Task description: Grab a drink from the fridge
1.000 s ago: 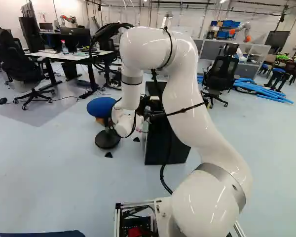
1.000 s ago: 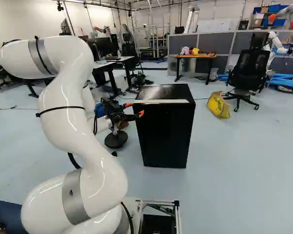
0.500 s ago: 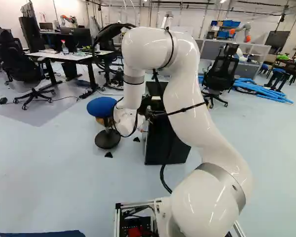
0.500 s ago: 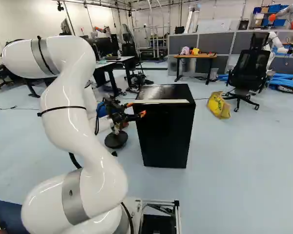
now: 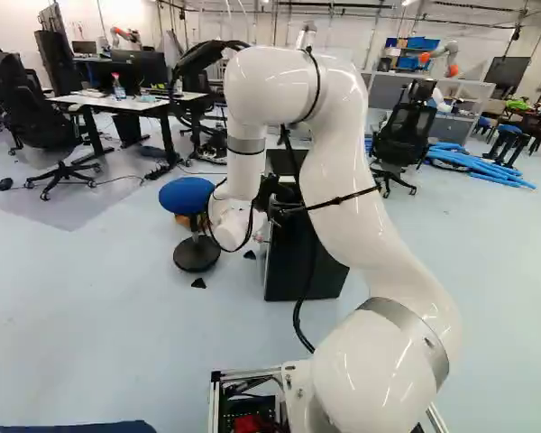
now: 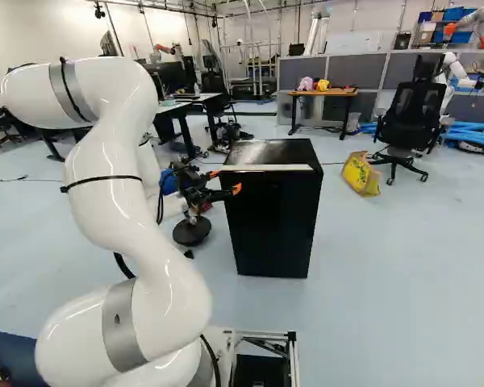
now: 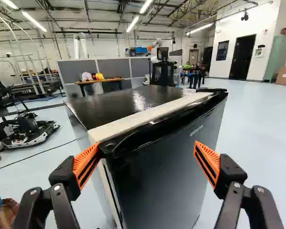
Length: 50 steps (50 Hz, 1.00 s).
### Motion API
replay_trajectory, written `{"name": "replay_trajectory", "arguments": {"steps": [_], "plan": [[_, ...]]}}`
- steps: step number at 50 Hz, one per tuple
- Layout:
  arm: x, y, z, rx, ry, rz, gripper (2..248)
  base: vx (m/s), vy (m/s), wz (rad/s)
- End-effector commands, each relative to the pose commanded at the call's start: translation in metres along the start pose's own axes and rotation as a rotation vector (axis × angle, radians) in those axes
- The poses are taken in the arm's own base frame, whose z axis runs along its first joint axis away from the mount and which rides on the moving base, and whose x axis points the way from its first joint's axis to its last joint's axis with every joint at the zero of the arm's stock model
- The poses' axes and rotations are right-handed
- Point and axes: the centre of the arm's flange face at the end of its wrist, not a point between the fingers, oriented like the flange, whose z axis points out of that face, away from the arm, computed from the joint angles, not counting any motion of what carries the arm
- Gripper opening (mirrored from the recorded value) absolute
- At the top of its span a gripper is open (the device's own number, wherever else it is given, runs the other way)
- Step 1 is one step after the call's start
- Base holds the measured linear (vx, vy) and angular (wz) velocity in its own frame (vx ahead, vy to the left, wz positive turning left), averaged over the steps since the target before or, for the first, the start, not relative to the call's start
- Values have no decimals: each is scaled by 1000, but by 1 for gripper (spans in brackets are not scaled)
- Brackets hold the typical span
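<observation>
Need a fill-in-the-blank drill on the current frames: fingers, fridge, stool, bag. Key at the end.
1. The fingers stand ____, not shut.
2. The front of the fridge is coloured ____.
3. In the left base view, the seat of the stool is coloured ____.
4. In the right base view, the yellow bag lies on the ____, near the office chair.

Missing words: open; black; blue; floor.

Stool [image 5: 186,196] left of fridge [image 6: 273,222] (nearby), table [image 6: 339,93] behind
</observation>
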Motion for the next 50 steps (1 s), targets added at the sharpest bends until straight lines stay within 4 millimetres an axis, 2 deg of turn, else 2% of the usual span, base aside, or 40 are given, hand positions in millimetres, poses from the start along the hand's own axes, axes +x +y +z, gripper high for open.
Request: {"name": "replay_trajectory", "arguments": {"steps": [50], "plan": [[3,20,-17,15,-13,-34,247,0,0,0]]}}
